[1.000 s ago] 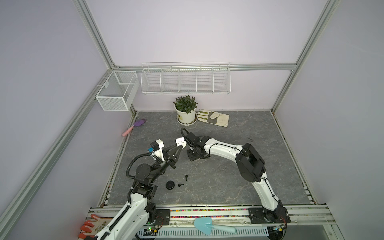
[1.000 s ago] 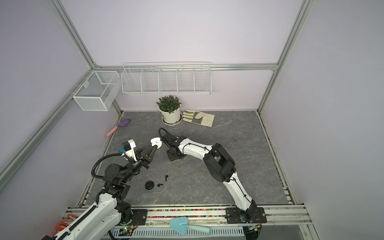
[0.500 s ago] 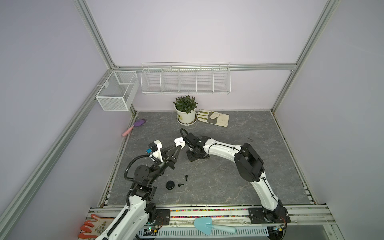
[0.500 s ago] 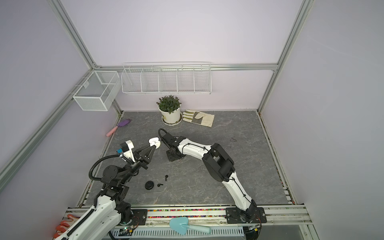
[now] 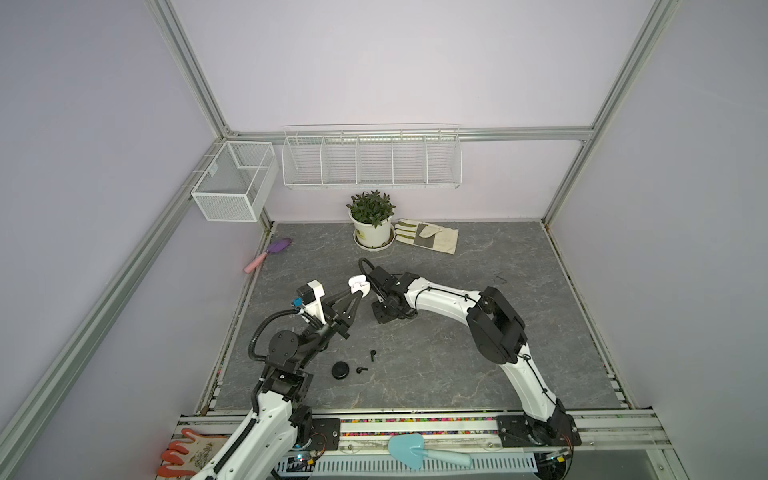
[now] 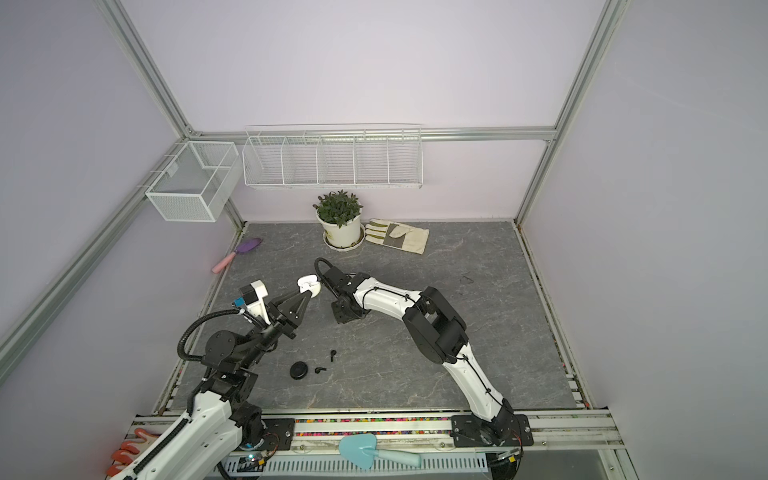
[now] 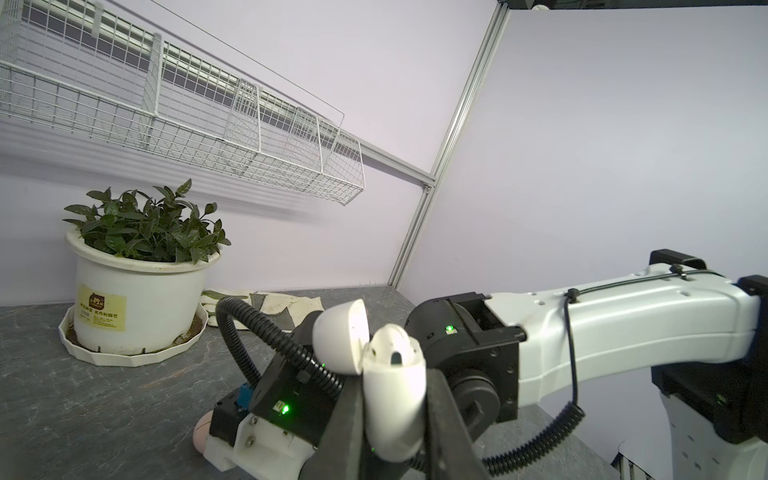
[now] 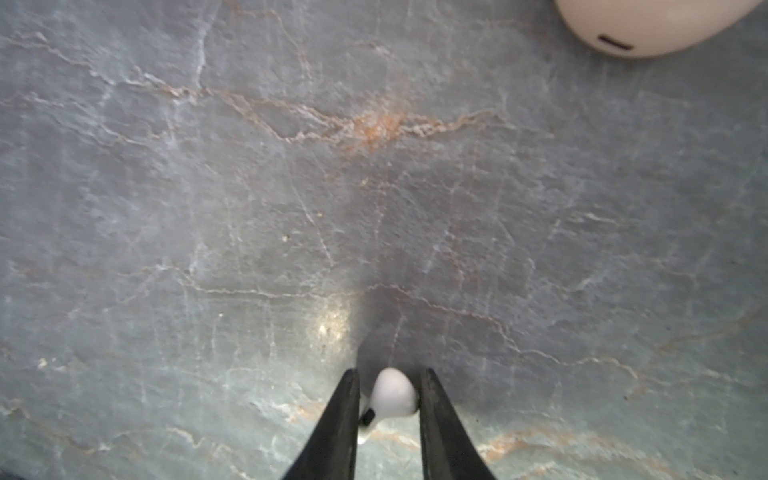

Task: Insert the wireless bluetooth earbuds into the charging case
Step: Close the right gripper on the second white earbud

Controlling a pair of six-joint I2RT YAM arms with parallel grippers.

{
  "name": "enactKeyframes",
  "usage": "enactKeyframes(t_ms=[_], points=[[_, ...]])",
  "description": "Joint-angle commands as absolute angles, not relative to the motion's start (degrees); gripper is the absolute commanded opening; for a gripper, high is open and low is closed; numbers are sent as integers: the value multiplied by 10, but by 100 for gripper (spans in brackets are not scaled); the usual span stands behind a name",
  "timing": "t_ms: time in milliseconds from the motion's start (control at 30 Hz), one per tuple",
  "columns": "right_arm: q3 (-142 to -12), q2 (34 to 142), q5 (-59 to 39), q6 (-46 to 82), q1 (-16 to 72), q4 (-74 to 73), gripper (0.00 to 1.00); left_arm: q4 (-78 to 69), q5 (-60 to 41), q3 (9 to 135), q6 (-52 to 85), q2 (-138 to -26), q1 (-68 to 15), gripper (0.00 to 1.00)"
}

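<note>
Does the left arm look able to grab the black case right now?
Probably not: the left gripper is shut on the open white case, held aloft. Nothing blocks the black case otherwise.

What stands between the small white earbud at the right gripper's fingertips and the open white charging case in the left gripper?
Nothing visible. The small white earbud lies on the grey table inside the right gripper; the open white charging case sits raised in the left gripper, lid back.
</note>
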State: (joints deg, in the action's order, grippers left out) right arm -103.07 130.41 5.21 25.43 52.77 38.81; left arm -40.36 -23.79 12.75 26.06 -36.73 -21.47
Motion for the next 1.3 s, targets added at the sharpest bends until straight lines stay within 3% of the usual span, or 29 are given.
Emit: enactKeyframes(t_ms=[0, 433, 1267], points=[[-1036, 1314, 63, 252, 533, 410, 27, -405, -234, 135, 260, -362, -212, 0], [-1022, 1286, 62, 235, 533, 414, 23, -399, -234, 136, 258, -366, -212, 0], [-823, 1147, 85, 252, 528, 385, 21, -407, -251, 147, 258, -393, -212, 0]])
